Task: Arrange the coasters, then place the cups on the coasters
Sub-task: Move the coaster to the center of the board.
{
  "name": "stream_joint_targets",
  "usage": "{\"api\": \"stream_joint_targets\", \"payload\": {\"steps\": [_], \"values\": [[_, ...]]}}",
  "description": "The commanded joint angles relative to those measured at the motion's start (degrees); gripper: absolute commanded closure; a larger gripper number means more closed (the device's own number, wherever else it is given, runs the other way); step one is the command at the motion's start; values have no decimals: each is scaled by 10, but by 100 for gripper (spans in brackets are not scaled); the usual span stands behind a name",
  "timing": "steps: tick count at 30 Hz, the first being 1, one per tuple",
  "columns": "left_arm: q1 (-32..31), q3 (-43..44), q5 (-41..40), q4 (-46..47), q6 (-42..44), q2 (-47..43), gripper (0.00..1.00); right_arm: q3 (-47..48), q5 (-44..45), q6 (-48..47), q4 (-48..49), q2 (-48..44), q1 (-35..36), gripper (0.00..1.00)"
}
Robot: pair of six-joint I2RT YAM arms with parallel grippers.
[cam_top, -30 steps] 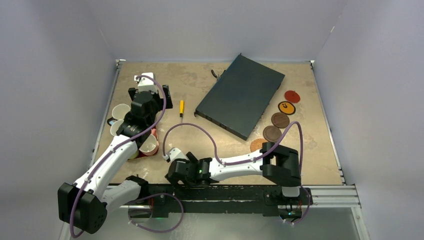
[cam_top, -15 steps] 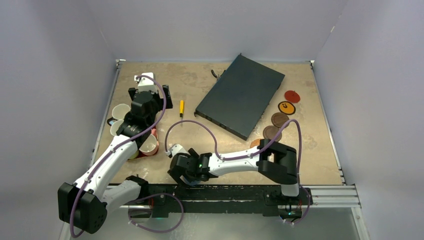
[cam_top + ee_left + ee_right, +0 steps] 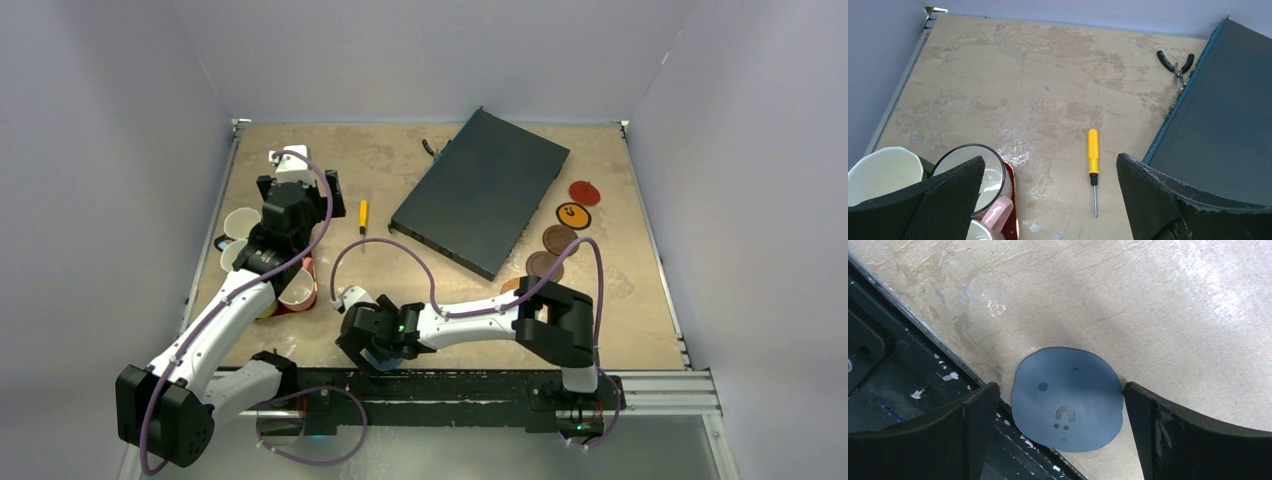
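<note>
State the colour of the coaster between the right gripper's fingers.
The coaster is blue-grey with darker marks, best seen in the right wrist view.

bare table (image 3: 400, 160) open far left, dark case (image 3: 480, 190) blocking centre, screwdriver (image 3: 1092, 155) beside it, base rail (image 3: 888, 355) crowding right jaws

Coasters first: five are laid flat in a slanted row on the right side of the table (image 3: 640, 300). A red coaster (image 3: 584, 192) is set farthest back, then an orange coaster (image 3: 573, 214) with a dark rim, two dark brown coasters (image 3: 560, 238), and a tan cork coaster (image 3: 512, 285) that's mostly hidden. The blue-grey coaster (image 3: 1067, 399) is seen flat at the near edge. The cups (image 3: 241, 222) are bunched upright by the left edge, cream insides showing, and a pink handle (image 3: 996, 210) can be made out.
</note>
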Motion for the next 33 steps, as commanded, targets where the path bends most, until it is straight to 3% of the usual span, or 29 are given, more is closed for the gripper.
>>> {"api": "stream_joint_targets", "payload": {"steps": [1,12,19,27,33], "values": [[-3,8,-2,11,-4,1,1,-9,-3,-2,-21,14,-11,2],[-3,8,-2,11,-4,-1,1,-15,15,4,-57,22,-11,2],[-3,8,0,11,-5,-3,1,-18,71,38,-122,23,-11,4],[-3,8,1,12,-6,-5,1,-89,69,108,-178,-41,-15,10],[-3,8,3,12,-8,-7,1,-172,69,170,-215,-111,-67,12]]}}
